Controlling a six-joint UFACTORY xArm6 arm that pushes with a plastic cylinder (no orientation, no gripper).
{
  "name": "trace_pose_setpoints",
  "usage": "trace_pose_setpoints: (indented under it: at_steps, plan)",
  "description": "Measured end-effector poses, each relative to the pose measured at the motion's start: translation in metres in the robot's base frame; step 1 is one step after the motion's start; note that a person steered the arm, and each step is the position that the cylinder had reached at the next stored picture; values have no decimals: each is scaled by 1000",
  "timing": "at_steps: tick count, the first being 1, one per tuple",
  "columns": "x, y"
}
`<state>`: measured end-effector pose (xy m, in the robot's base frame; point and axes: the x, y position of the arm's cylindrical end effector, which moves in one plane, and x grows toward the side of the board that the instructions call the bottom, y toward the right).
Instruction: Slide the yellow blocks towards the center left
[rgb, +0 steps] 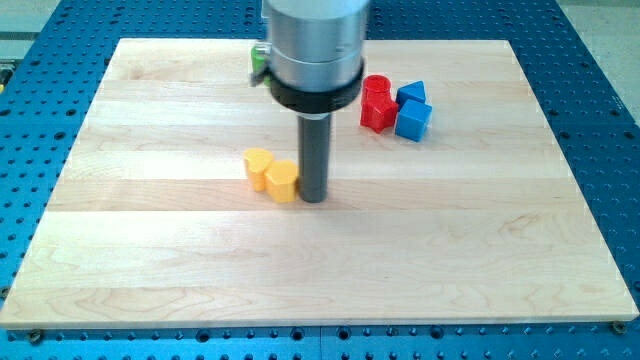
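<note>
Two yellow blocks lie side by side near the board's middle: a heart-like left one (258, 167) and a right one (282, 181), touching each other. My tip (313, 197) stands right against the right yellow block's right side. The rod rises from there into the arm's large grey and black body at the view's top.
Two red blocks (377, 103) and two blue blocks (412, 110) cluster at the upper right. A green block (259, 61) shows partly behind the arm at the top. The wooden board (150, 260) lies on a blue perforated table (30, 30).
</note>
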<state>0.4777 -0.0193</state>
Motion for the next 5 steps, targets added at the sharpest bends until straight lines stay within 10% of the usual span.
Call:
trace_pose_setpoints:
  at_steps: [5]
  plan:
    - [-5, -161]
